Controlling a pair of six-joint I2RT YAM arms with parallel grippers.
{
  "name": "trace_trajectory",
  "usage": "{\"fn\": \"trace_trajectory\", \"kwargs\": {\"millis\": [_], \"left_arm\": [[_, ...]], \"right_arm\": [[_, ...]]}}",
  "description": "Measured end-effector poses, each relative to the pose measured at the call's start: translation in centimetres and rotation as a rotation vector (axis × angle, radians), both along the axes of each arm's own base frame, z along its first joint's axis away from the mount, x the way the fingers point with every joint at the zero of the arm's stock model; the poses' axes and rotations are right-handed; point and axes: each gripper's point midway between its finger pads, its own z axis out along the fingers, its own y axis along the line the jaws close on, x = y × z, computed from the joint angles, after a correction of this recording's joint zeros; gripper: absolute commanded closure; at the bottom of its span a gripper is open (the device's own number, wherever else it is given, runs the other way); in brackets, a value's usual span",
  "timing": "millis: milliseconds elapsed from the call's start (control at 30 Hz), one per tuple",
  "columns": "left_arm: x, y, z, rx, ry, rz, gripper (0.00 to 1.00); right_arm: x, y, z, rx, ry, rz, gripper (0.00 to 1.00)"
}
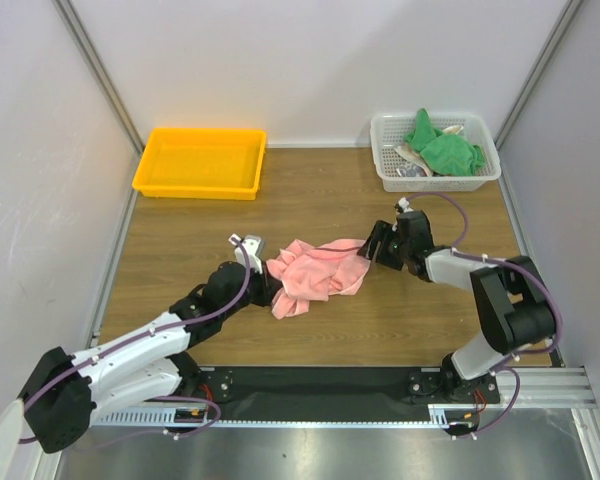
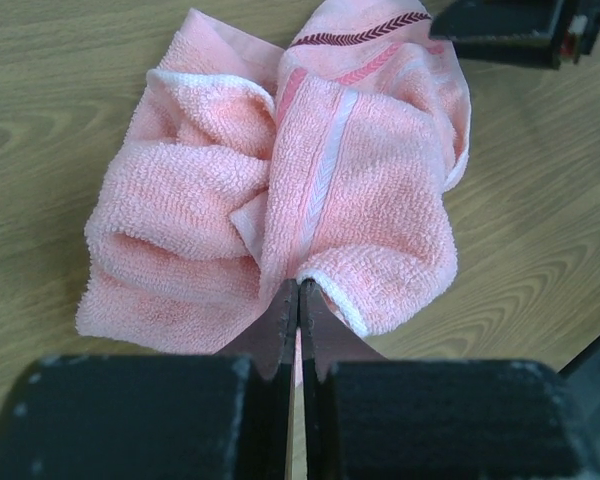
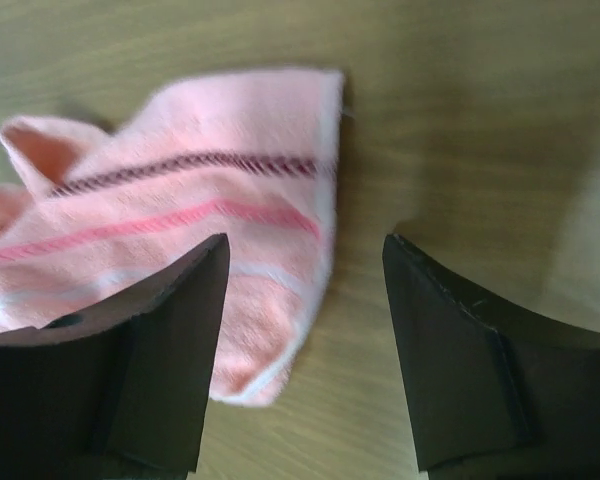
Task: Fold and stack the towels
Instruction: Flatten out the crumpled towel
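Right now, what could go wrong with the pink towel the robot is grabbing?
1. The left gripper pinches only a thin bit of hem on the pink towel, so a pull might let it slip out.
2. The towel lies bunched, so pulling could drag the whole lump instead of spreading it.
3. The right gripper is open, with the striped corner by one finger only; closing there might miss it.
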Motion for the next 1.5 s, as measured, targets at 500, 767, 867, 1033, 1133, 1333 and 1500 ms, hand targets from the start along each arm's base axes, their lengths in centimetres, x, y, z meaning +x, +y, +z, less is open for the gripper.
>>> {"fn": "trace_trajectory", "kwargs": {"millis": [500, 767, 867, 1033, 1133, 1333, 1500], "left_arm": [[-0.5, 0.8, -0.3, -0.018, 0.006, 0.030, 0.98], [-0.9, 1.2, -0.6, -0.023, 0.040, 0.054, 0.28], [-1.3, 2.0, 0.1, -0.053, 0.050, 0.094, 0.09], [-1.1, 2.9, 3.3, -0.147, 0.003, 0.166, 0.04], [-0.7, 2.6, 4.8, -0.204, 0.011, 0.197, 0.04], [0.3, 0.7, 3.8, -0.219, 0.122, 0.206, 0.05], [0.2, -0.2, 0.6, -0.189, 0.259, 0.208, 0.06]], "right_arm": [[4.0, 1.9, -1.0, 0.052, -0.048, 0.018, 0.80], [3.9, 1.9, -1.3, 0.060, -0.031, 0.016, 1.00], [3.4, 1.7, -0.2, 0.060, -0.051, 0.022, 1.00], [2.6, 1.8, 5.1, 0.082, -0.195, 0.048, 1.00], [1.3, 2.1, 8.3, 0.097, -0.295, 0.068, 1.00], [-1.6, 1.3, 12.9, 0.117, -0.450, 0.063, 1.00], [-3.9, -1.0, 15.5, 0.107, -0.557, 0.006, 1.00]]}}
